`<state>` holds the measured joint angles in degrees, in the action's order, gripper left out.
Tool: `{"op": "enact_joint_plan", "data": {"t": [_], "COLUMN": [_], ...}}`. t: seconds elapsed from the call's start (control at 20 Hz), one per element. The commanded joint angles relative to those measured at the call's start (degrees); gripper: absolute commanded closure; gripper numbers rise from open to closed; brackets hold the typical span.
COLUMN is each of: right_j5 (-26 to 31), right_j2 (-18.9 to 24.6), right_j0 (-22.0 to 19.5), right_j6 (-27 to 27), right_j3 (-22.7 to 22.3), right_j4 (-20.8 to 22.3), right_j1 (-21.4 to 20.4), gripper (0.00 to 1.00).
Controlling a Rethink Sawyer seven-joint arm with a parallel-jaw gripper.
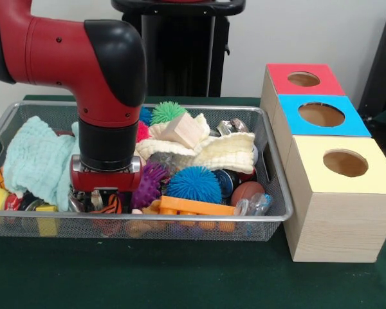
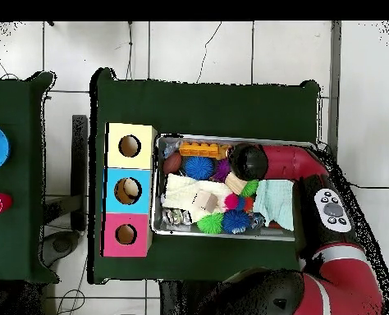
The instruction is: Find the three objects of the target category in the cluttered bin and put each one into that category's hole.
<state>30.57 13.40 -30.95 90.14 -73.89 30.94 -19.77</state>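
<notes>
While the red arm reaches down into the wire-mesh bin (image 1: 270,164), its pincer (image 1: 103,201) sits buried among toys near the front rim, beside a purple spiky ball (image 1: 149,183); whether it grips anything cannot be told. The red-topped box's hole (image 1: 303,78) stands farthest back.

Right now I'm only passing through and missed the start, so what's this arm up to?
The red arm has its gripper down in the clutter at one end of the wire bin, among spiky balls and cloths. Whether it holds anything can't be seen. The red-topped box's hole shows nothing inside.
</notes>
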Motion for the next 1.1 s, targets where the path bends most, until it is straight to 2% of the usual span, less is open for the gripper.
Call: {"op": "enact_joint_plan", "data": {"t": [0.05,0.2,0.25,0.45,0.55,0.65,0.75,0.9,1.1], "right_j5": [-1.85,-2.38,-1.54,0.84,-0.1,2.4,1.25,1.51,7.49], "right_j2": [4.94,4.6,3.89,2.96,3.49,3.14,2.99,2.2,1.23], "right_j0": [-1.37,-1.24,-0.67,0.18,-0.12,0.55,0.62,1.76,4.22], "right_j6": [-2.13,-1.28,-0.61,-0.14,-0.57,-0.55,0.56,3.67,7.05], "right_j3": [1.77,1.28,1.56,2.33,2.39,3.68,1.94,-4.28,-13.27], "right_j4": [0.38,0.32,0.07,-0.41,-0.24,-0.85,-1.02,-2.46,-7.06], "right_j1": [5.52,5.48,5.46,5.59,5.64,5.8,4.49,-1.33,-11.95], "gripper": [0.0,0.0,1.0,1.0,1.0,1.0,1.0,1.0,1.0]}}
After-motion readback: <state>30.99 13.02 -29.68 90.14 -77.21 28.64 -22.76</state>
